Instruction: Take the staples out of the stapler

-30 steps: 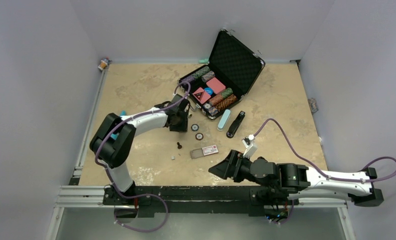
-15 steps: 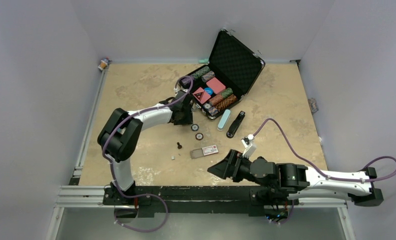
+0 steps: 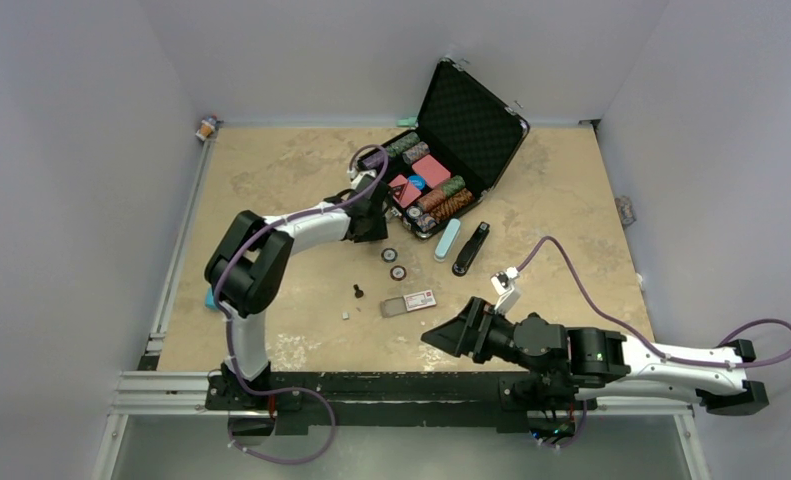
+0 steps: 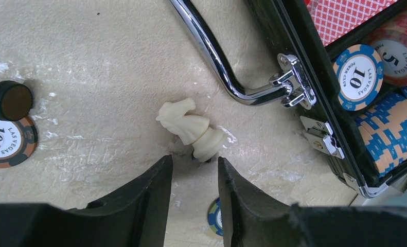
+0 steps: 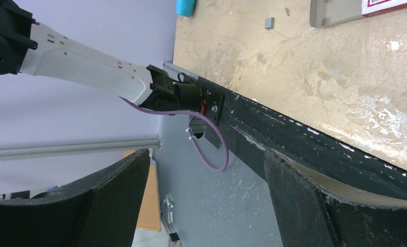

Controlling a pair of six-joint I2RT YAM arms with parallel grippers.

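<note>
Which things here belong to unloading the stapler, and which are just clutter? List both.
Job: slim black stapler; tiny silvery-grey metal strip, likely staples.
Clutter: open black chip case; pale teal oblong case; cream chess knight; loose round poker chips.

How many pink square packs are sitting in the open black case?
2. One pink square pack lies mid-tray in the open black hard case; the other, bearing a dark triangle, lies just left of it. Others may be hidden.

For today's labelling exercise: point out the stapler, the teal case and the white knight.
stapler (image 3: 471,250), top view, mid-body.
teal case (image 3: 447,240), top view, centre.
knight (image 4: 191,127), left wrist view, its body.
</note>
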